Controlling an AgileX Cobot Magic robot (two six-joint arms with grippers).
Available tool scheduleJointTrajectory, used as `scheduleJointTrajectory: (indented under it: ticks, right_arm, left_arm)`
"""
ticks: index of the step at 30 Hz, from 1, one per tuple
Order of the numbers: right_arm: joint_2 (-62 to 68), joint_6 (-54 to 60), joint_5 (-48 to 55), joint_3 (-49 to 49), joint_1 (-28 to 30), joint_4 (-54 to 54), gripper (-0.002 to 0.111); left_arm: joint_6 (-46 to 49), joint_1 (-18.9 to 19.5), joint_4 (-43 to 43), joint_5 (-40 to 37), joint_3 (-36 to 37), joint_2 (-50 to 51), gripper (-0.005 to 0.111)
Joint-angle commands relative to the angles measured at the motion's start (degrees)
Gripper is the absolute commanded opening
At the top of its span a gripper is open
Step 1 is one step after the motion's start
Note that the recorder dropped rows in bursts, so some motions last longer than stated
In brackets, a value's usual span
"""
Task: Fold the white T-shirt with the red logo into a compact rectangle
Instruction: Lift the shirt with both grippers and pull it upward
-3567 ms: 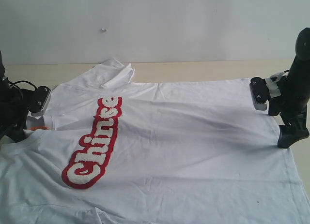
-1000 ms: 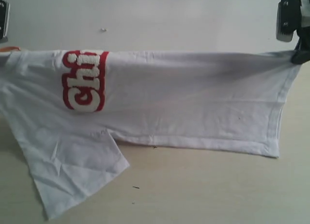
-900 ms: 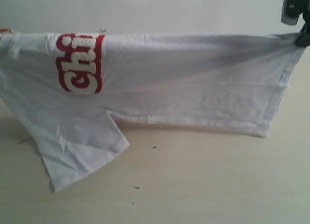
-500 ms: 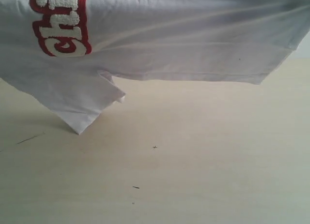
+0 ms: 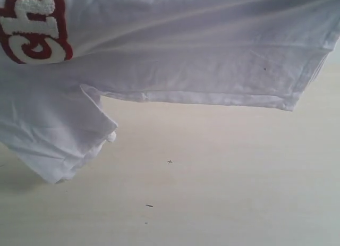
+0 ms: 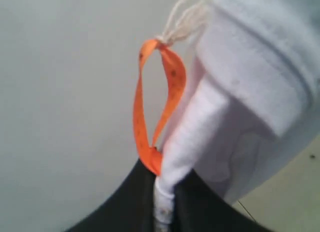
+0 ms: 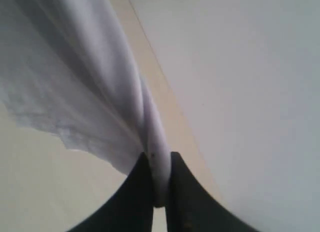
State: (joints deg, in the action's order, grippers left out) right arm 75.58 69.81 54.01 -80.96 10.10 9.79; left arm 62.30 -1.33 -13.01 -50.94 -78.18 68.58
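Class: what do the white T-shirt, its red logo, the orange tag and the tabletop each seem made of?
White T-shirt: soft matte knit, probably cotton; it drapes and creases. Red logo: fuzzy pile patch, raised white letters. Orange tag: thin ribbon, looped, slightly glossy. Tabletop: smooth, pale, faint grain; wood or laminate.

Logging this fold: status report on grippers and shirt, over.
Left gripper and right gripper shut on white T-shirt. Shirt hangs lifted, sleeve seems to touch table. Nothing seen in the way.
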Motion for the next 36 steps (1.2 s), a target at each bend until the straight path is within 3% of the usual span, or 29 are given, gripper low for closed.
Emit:
scheduleJointTrajectory:
  ticks: [1,5,10,18,25,30,36]
  right_arm:
    - [-1.44,0.63,3.92,0.06,0.38,4.48,0.000]
    - [-1.49,1.03,9.75,0.04,-0.14,6.52,0.000]
    - [-0.73,2.61,12.81,2.75,-1.85,5.72,0.000]
    - [10.15,5.19,15.95,3.08,-1.79,7.75,0.000]
    - [15.31,6.95,10.17,-4.32,-1.79,6.77,0.000]
    - [15.19,4.70,10.90,-10.08,-1.79,6.77,0.000]
    - [11.81,0.35,15.95,-10.29,-1.79,7.61,0.000]
  left_arm:
    - [-1.09,0.26,-1.37,-5.75,0.58,-1.81,0.000]
    - [-0.08,0.26,2.07,-6.82,3.33,-2.85,0.000]
    - [15.55,0.26,7.88,-10.47,8.10,-2.10,0.000]
    - [25.93,0.26,11.06,-9.71,10.21,7.58,0.000]
    - [25.92,0.40,11.10,4.43,6.29,11.11,0.000]
    - [18.44,0.80,11.32,3.52,0.31,10.42,0.000]
    - [11.88,0.80,11.32,-2.70,0.03,3.64,0.000]
